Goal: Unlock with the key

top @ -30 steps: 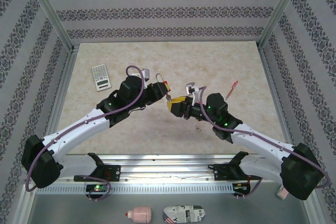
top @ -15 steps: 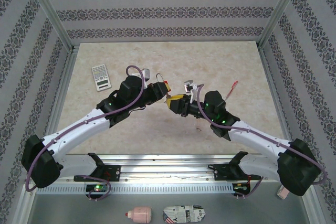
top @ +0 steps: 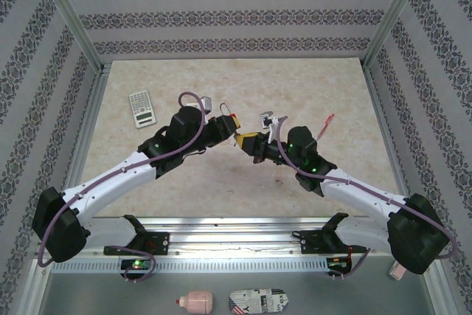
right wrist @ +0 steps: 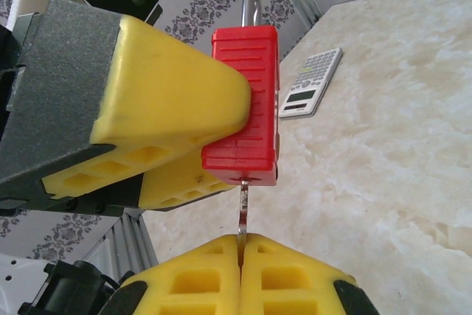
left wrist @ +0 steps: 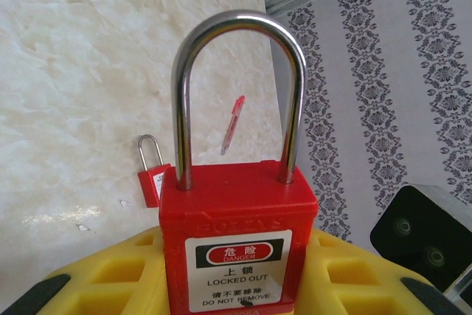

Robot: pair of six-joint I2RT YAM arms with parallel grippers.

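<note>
A red padlock (left wrist: 236, 219) with a steel shackle and a "LOCKED OUT" label is clamped upright between the yellow fingers of my left gripper (left wrist: 236, 289). It is held above the middle of the table (top: 230, 119). From the right wrist, the padlock (right wrist: 247, 101) shows its underside. A thin metal key (right wrist: 242, 208) sticks out of the keyhole there. My right gripper (right wrist: 240, 245) is shut on the lower end of that key, its yellow pads pressed together round the blade. In the top view the two grippers meet tip to tip, left (top: 227, 129) and right (top: 248, 140).
A white calculator (top: 141, 108) lies at the back left of the marble tabletop. A red pen-like stick (top: 327, 124) lies at the right. A second small red padlock (left wrist: 153, 178) lies flat on the table. Patterned walls and metal rails (top: 94, 101) enclose the table.
My right gripper has shifted slightly at the padlock's underside and closed on the key. The left arm and padlock have barely moved.
</note>
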